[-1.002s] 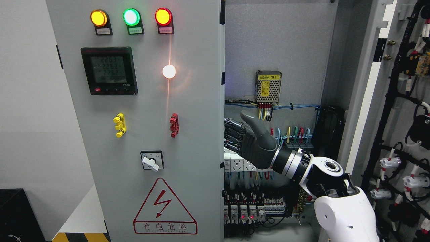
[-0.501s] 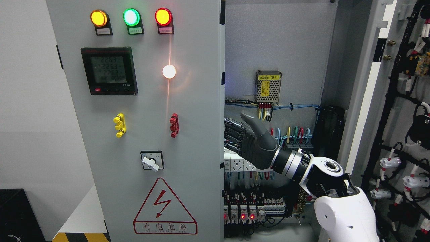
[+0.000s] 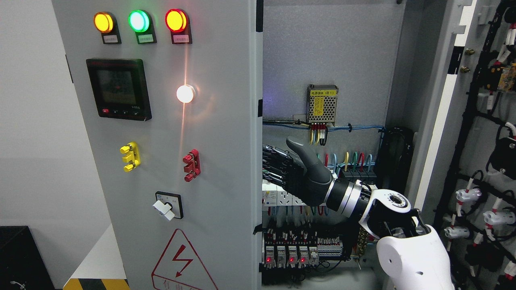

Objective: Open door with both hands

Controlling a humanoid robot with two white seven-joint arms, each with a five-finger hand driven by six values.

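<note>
The grey left cabinet door (image 3: 217, 169) carries three lamps, a meter, yellow and red handles and a rotary switch, and stands partly swung outward. My right hand (image 3: 278, 165) reaches in from the lower right, just inside the door's free edge (image 3: 258, 121). Its fingers (image 3: 274, 169) lie stretched against the door's inner side with the tips hidden behind the edge, and the thumb (image 3: 300, 151) points up. It holds nothing. The right door (image 3: 475, 121) stands wide open at the far right, wiring on its inner face. My left arm does not show.
Inside the cabinet (image 3: 322, 52) are a meshed power supply (image 3: 321, 104), coloured wires and rows of relays (image 3: 290, 253) with red lights, close behind my forearm. A black box (image 3: 18, 257) and a white surface with hazard striping (image 3: 98, 266) sit at the lower left.
The left door has swung further outward, its edge and panel shifting left in the picture. My right hand has followed it leftward and slightly down.
</note>
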